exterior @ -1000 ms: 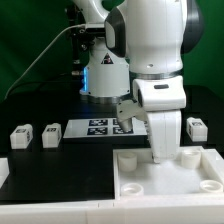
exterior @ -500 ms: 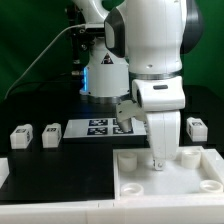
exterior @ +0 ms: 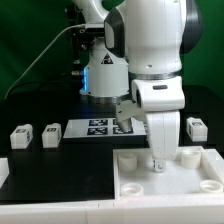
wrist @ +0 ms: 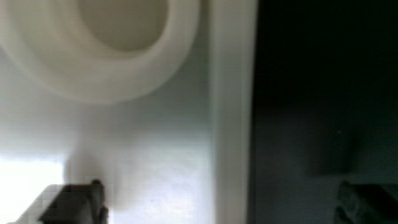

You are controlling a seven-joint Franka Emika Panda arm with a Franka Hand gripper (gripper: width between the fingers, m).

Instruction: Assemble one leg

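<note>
Three legs show in the exterior view, small white blocks with tags: two at the exterior view's left point(exterior: 20, 136) point(exterior: 50, 134) and one at the right point(exterior: 197, 127). My gripper point(exterior: 157, 160) hangs low over the back part of the large white tray-like piece point(exterior: 130, 178). In the wrist view my gripper point(wrist: 217, 205) is open. Its dark fingertips point(wrist: 71, 204) stand wide apart either side of the tray's edge point(wrist: 222, 120), with nothing held between them. A round corner socket point(wrist: 116, 45) lies beyond them.
The marker board point(exterior: 98, 127) lies flat on the black table behind the tray, partly hidden by the arm. The robot's base point(exterior: 105, 72) and cables stand at the back. Raised round sockets point(exterior: 186, 157) stand at the tray's back corners.
</note>
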